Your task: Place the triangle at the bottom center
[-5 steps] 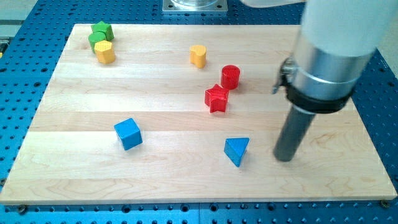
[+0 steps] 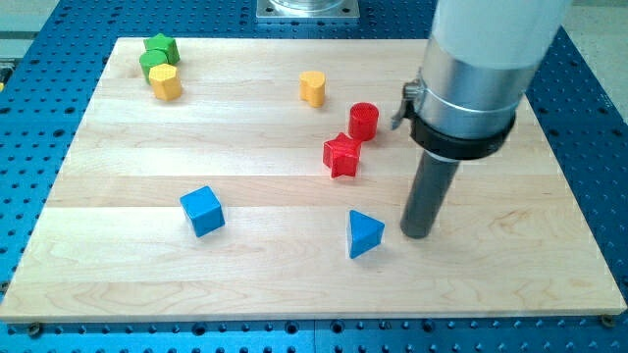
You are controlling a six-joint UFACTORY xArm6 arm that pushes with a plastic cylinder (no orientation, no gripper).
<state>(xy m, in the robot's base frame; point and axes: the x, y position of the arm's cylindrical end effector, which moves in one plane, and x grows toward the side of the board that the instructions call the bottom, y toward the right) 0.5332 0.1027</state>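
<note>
My tip [image 2: 416, 233] stands just right of the triangle [image 2: 364, 234]; a cube [image 2: 202, 211] lies well to its left, a star [image 2: 341, 155] above it

No text, label, brand, number or sign to read anywhere in the view. Nothing printed on the wooden worktop [image 2: 294, 284], nothing on the coloured blocks, nothing on the arm's pale housing or dark rod.
</note>
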